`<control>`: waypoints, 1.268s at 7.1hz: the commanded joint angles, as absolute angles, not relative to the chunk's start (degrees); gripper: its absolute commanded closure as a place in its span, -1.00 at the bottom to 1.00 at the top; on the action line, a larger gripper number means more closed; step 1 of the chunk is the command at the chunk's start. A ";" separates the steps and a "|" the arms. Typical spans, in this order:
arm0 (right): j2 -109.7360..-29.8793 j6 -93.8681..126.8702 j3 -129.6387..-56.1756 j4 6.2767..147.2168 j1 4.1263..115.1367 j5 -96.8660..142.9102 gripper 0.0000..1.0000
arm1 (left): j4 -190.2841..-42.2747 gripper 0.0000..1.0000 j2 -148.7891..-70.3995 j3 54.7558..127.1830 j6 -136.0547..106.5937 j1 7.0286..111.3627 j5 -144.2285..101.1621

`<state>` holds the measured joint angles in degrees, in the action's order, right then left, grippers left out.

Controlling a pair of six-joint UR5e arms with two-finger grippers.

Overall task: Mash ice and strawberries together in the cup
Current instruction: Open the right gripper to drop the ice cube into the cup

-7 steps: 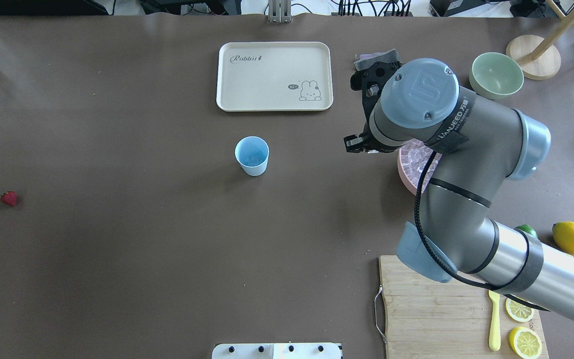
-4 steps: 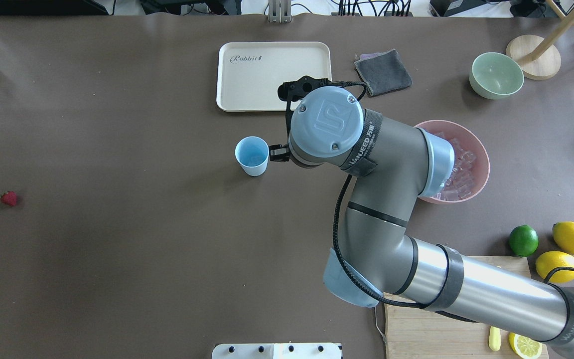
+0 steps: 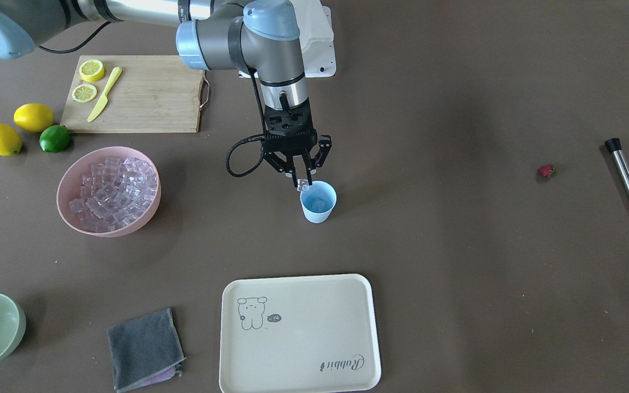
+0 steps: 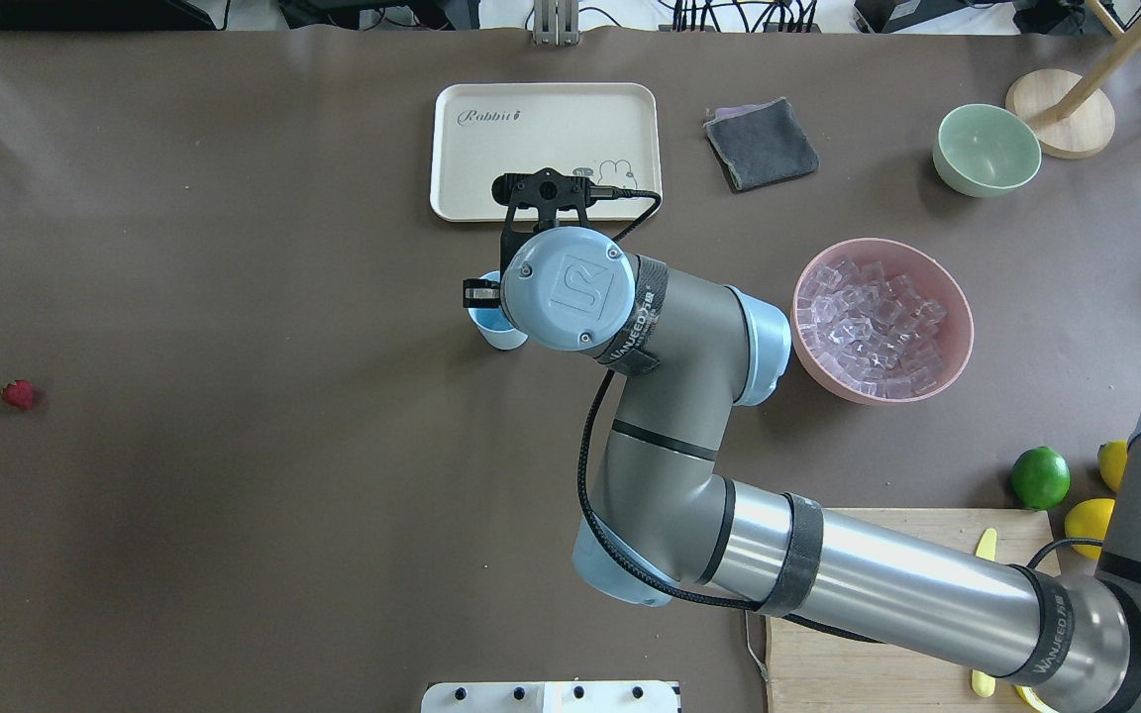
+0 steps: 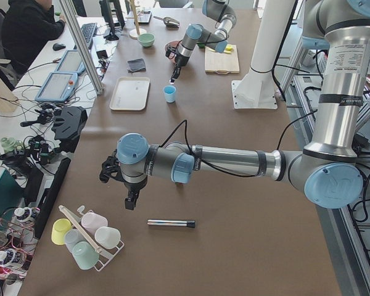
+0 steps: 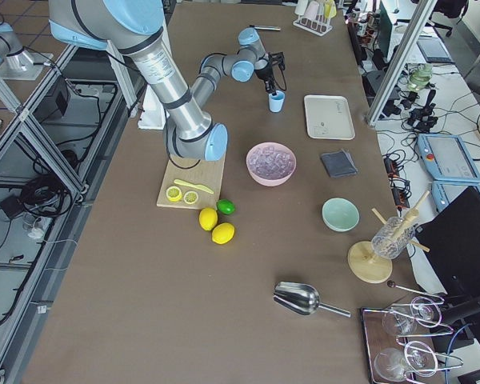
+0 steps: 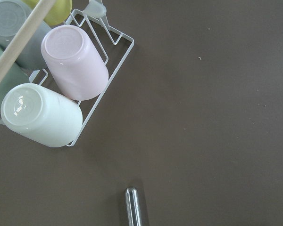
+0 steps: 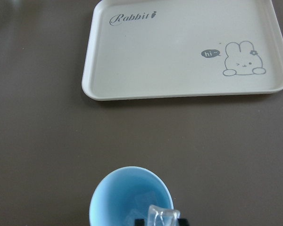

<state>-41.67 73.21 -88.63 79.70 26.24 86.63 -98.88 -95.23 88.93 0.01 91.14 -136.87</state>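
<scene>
Right end effector [image 3: 302,180] pinched shut on ice cube [image 3: 304,186] just above cup [image 3: 317,215]; ice [image 3: 320,205] already inside. Strawberry [image 3: 546,171] far off, not added; mashing pending. Left end effector [image 5: 129,203]: opening cannot tell.

The left arm [image 5: 234,161] and right arm [image 4: 878,594] are grey-and-silver tubes with pale-blue, screw-studded caps [image 4: 569,287] at the joints. Black straps [image 4: 635,322] with white lettering wrap the right one; a black cable [image 4: 582,465] loops to its black end effector [image 3: 302,180].
</scene>
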 commanded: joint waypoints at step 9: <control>-40.16 73.76 -87.33 78.80 29.24 91.89 -0.99 | -98.70 -0.97 -95.62 88.59 -0.26 90.79 -136.85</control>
